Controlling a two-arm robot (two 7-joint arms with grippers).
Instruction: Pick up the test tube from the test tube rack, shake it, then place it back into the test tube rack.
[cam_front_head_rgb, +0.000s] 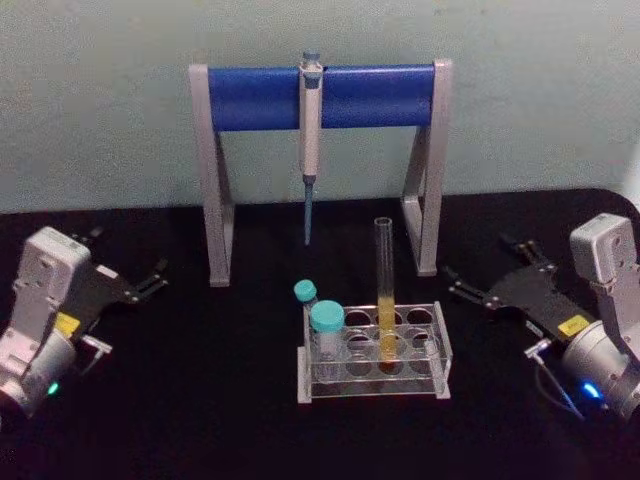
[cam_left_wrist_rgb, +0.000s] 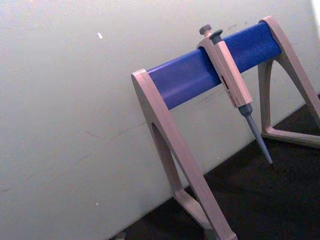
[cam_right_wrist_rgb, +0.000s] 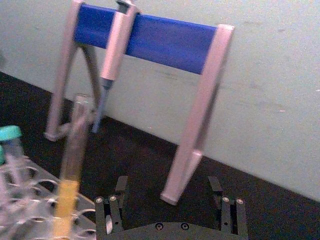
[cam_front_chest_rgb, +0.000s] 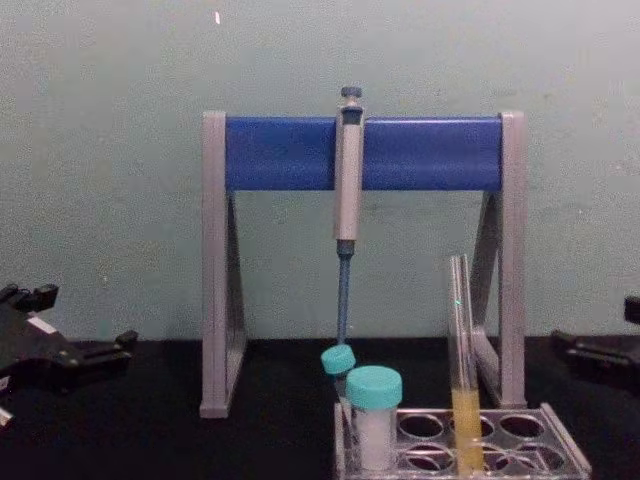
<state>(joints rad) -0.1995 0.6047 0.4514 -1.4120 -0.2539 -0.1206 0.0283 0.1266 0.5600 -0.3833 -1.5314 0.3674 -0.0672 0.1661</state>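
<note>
The test tube (cam_front_head_rgb: 384, 285) stands upright in the clear test tube rack (cam_front_head_rgb: 441, 352) on the black tabletop (cam_front_head_rgb: 200, 400), yellow liquid in its lower part. The right gripper (cam_front_head_rgb: 476, 260) lies near the rack, jaws wide. The left gripper (cam_front_head_rgb: 128, 252) is well apart, jaws likewise open. The pick probably calls for closing gently on the bare glass above the rack, then lifting straight up.

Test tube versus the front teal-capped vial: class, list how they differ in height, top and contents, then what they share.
Height: the test tube is tall and thin; the front vial is short and wider. Top: the test tube is uncapped; the vial has a teal cap. Contents: the test tube holds yellow liquid; the vial shows none. Both stand in the test tube rack.
</note>
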